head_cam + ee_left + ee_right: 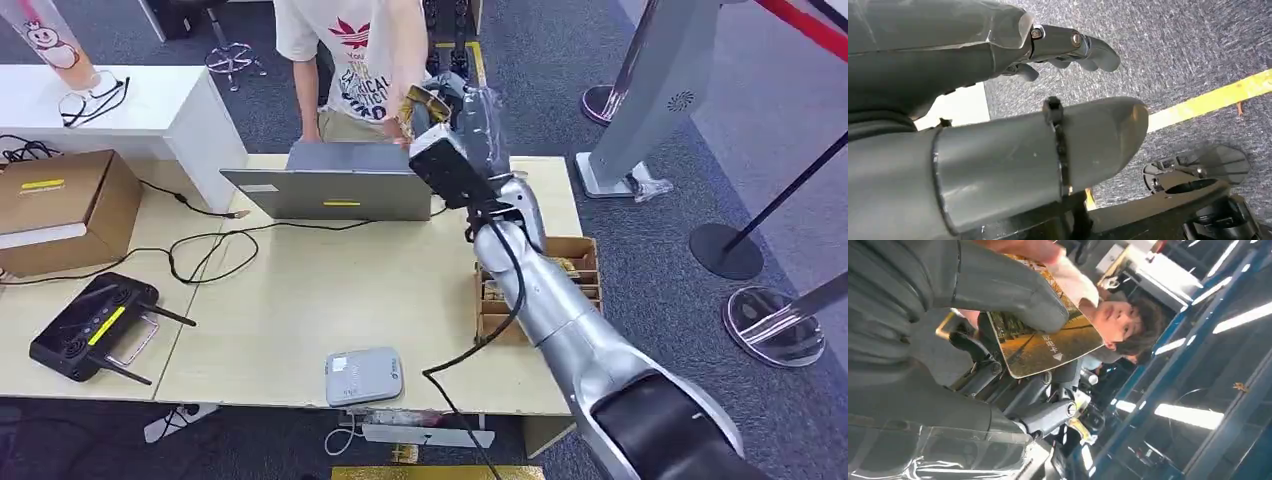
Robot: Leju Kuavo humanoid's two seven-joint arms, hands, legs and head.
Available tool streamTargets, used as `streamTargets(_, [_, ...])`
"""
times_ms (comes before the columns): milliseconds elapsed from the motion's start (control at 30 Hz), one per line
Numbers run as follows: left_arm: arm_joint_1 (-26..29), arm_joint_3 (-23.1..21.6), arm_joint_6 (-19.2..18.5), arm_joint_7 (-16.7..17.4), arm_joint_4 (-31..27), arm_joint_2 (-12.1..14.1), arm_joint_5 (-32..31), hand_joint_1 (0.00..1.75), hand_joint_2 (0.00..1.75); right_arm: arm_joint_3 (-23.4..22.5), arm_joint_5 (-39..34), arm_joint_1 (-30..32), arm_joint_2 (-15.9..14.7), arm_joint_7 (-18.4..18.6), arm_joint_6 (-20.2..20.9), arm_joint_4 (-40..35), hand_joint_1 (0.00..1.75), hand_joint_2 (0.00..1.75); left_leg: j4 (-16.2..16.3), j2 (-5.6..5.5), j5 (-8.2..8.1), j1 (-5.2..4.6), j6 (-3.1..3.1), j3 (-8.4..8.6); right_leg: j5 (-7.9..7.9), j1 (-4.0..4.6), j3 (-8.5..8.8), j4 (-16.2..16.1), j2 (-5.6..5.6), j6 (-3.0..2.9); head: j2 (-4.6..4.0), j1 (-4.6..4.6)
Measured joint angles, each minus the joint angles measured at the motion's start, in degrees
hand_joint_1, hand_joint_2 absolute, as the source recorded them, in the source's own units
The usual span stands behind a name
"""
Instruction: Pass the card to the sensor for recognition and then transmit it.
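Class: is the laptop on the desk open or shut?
Open: the laptop has its lid raised, back facing the head camera; the screen is hidden.

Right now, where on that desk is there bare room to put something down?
The widest bare patch lies between the laptop and the grey sensor pad. The left is crowded: cardboard box, black controller, trailing cables. The card tray takes the right edge.

card [1048, 347]: top hidden by thumb | right hand [440, 115]: grip seemingly blurred
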Motion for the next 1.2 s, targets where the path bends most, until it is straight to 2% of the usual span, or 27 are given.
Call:
streamTargets(100, [0.0, -0.2, 0.2, 0.0, 0.0, 0.0, 0.2, 0.0, 0.0, 1.1, 1.8, -1.1, 0.9, -1.2, -2.0, 3.9, 1.75, 1.75, 0.0, 0.0, 0.0, 0.0, 0.0, 0.01, 0.0, 0.0, 0.0, 0.0, 0.01, 0.0, 0.0, -0.02])
streamTargets(200, [0.0, -0.3, 0.2, 0.0, 0.0, 0.0, 0.3, 0.0, 0.0, 1.7, 1.8, -1.3, 1.4, -1.6, -2.3, 6.2, 1.75, 1.75, 0.0, -0.02, 0.0, 0.0, 0.0, -0.01, 0.0, 0.0, 0.0, 0.0, -0.03, 0.0, 0.0, 0.0])
streamTargets(233, [0.0, -0.4, 0.2, 0.0, 0.0, 0.0, 0.3, 0.0, 0.0, 1.9, 1.9, -1.6, 1.6, -1.6, -2.3, 6.9, 1.15, 1.75, 0.0, -0.01, 0.0, 0.0, 0.0, -0.01, 0.0, 0.0, 0.0, 0.0, -0.02, 0.0, 0.0, 0.0])
streamTargets(267, [-0.1, -0.4, 0.2, 0.0, 0.0, 0.0, 0.3, 0.0, 0.0, 2.1, 1.9, -1.8, 1.6, -1.6, -2.4, 7.5, 0.09, 1.75, 0.0, -0.01, 0.0, 0.0, 0.0, -0.01, 0.0, 0.0, 0.0, 0.0, -0.01, 0.0, 0.0, 0.0])
streamTargets(300, [-0.1, -0.4, 0.2, 0.0, 0.0, 0.0, 0.3, 0.0, 0.0, 2.4, 2.8, -2.0, 1.7, -1.6, -2.9, 8.4, 0.0, 1.75, 0.0, -0.01, 0.0, 0.0, 0.0, -0.01, 0.0, 0.0, 0.01, 0.0, -0.01, 0.0, 0.0, 0.02])
streamTargets(567, [-0.1, -0.4, 0.2, 0.0, 0.0, 0.0, 0.8, 0.0, 0.0, 4.9, 5.0, -2.1, 2.7, -1.7, -5.3, 12.1, 0.0, 1.75, 0.0, -0.02, 0.0, 0.0, 0.0, 0.0, 0.0, 0.0, 0.0, 0.0, -0.02, 0.0, 0.0, 0.0])
streamTargets(1200, [-0.1, -0.4, 0.3, 0.2, 0.0, 0.1, 2.0, 0.0, 0.0, 7.2, 5.9, -2.1, 3.9, -1.4, -5.8, 13.5, 0.0, 1.75, 0.0, -0.01, 0.01, 0.0, -0.01, 0.0, 0.0, 0.0, 0.0, 0.0, -0.01, 0.0, 0.0, 0.0])
